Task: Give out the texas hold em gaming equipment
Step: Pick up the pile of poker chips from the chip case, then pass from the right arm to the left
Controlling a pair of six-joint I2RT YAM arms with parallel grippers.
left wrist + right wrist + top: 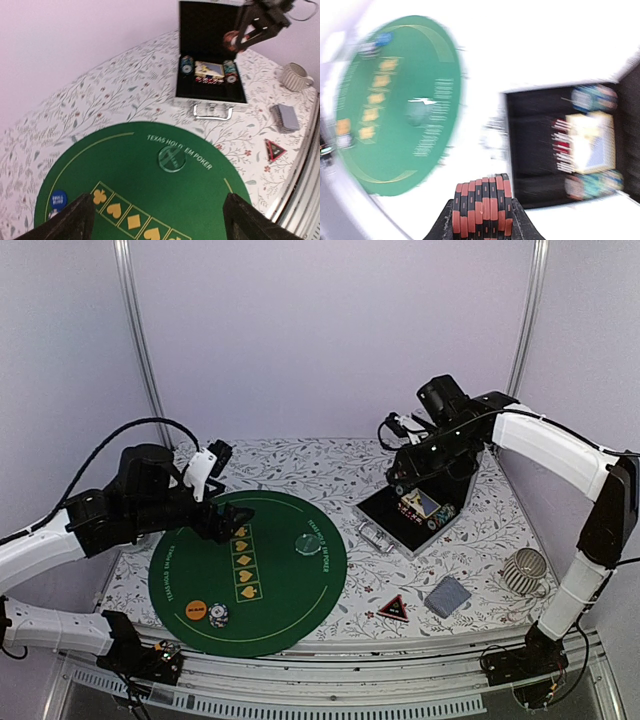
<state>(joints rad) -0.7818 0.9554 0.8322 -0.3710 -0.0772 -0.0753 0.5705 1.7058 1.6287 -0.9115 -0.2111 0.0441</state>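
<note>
My right gripper is shut on a stack of red-and-black striped poker chips and holds it in the air above the left edge of the open black case. The case holds two chip stacks and a card deck. My left gripper is open and empty above the green round mat. On the mat lie a clear disc, an orange disc and a small chip stack. A red-black triangle token and grey-blue cards lie right of the mat.
A white ribbed cup stands at the right, near the table's front edge. The case's metal handle points toward the mat. White walls close in the back and sides. The right wrist view is motion-blurred.
</note>
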